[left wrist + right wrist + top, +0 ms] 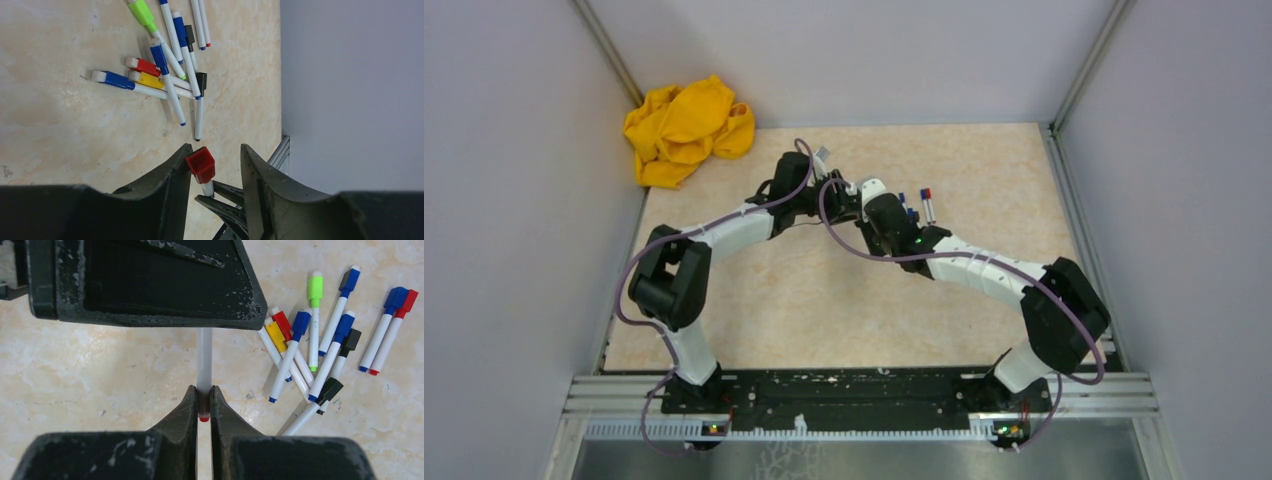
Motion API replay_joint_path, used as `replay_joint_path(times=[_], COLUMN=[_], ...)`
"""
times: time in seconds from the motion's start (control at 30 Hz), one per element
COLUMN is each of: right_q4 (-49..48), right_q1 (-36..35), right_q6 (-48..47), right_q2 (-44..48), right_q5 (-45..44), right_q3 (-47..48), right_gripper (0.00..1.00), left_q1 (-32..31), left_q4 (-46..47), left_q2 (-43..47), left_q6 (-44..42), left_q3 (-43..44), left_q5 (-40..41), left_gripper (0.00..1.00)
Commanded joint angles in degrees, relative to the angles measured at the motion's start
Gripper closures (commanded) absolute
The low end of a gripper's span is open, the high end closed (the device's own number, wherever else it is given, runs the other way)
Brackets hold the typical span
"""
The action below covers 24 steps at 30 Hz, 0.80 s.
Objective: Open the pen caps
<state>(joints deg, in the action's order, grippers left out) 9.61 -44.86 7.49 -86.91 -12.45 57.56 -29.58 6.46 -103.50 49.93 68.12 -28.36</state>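
My right gripper point(203, 390) is shut on a thin white pen barrel point(204, 355) near its red end and holds it off the table. The pen's red cap point(201, 165) stands between the fingers of my left gripper point(216, 150). The jaws are open: the cap touches one finger, and a gap shows to the other. In the top view both grippers, left point(824, 192) and right point(866, 192), meet at the table's middle back. Several capped pens point(165, 65) lie in a loose pile, with blue, red, yellow, green and black caps. They also show in the right wrist view point(310, 350).
A crumpled yellow cloth point(686, 128) lies at the back left corner. Two pens point(390, 325), blue and red, lie apart at the right of the pile. Grey walls close the table's left, back and right, with a metal rail point(280, 152) at the edge.
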Motion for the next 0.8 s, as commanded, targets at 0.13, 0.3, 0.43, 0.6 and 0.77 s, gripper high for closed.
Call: replay_joint_path(times=[0.13,0.3,0.43,0.6,0.77], right_q4=[-1.2,-0.6,-0.2,0.0,-0.6], right_q1=[-1.3,-1.7,-2.4,-3.0,-3.3], right_q6=[-0.6,-0.6,-0.7,-0.7,-0.7], right_q2=[0.5,1.2,1.8,2.4,2.7], right_q5=[-2.3,-3.0,-3.9,-4.7,-4.8], right_q3=[1.9,1.6,0.9,0.0,-0.7], right_gripper=[1.00,1.00,1.00,1.00,1.00], left_q1=[-0.4,-0.3,-0.3,-0.3,-0.3], left_q4=[0.8,0.7,0.7,0.3,0.3], left_q2=[0.0,0.4,0.4,0.5,0.2], left_q6=[0.3,0.0,-0.1,-0.4,-0.9], left_q3=[0.4,0.2,0.3,0.2,0.1], left_q5=[-0.4,0.0,0.0,0.4,0.4], left_gripper=[0.62,0.65,0.67,0.74,0.94])
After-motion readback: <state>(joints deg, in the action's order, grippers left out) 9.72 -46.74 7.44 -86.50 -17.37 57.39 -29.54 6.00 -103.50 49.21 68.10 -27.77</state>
